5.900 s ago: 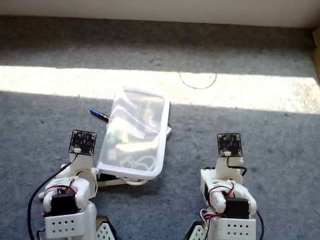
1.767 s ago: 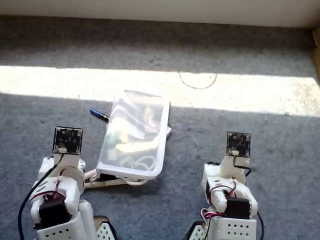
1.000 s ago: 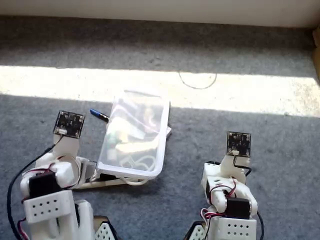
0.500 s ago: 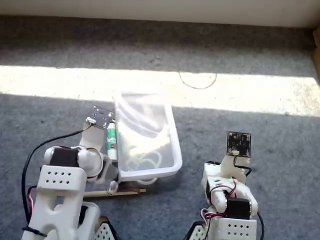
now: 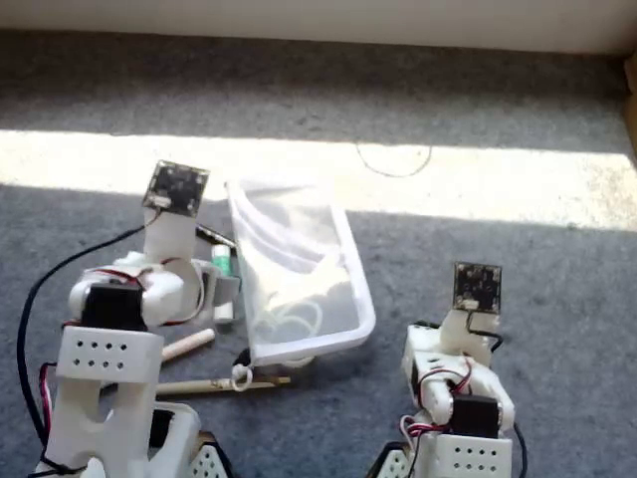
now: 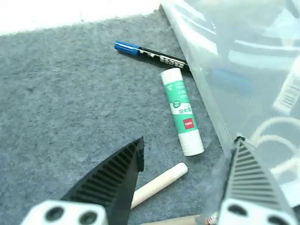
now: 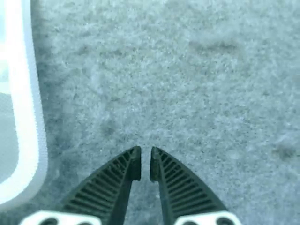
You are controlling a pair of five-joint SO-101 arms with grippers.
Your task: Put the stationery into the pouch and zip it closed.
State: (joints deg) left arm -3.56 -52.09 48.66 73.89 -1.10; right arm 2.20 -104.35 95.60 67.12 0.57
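While the stationery lies loose, the task appears barely begun.

- Pouch (image 5: 299,259): clear, white-edged, centre of the high view, on the grey carpet (image 5: 518,229). Zip state not discernible.
- Outside it, just to its left: glue stick (image 6: 183,110), blue-capped marker (image 6: 150,54), pale stick (image 6: 159,183), thin wooden rod (image 5: 224,382).
- Left tool (image 6: 188,139): spread wide, empty, above the glue stick.
- Right tool (image 7: 145,154): all but pressed together, pinching nothing, lower right, beside the pouch.
- Remaining: loose items in, then zipping.
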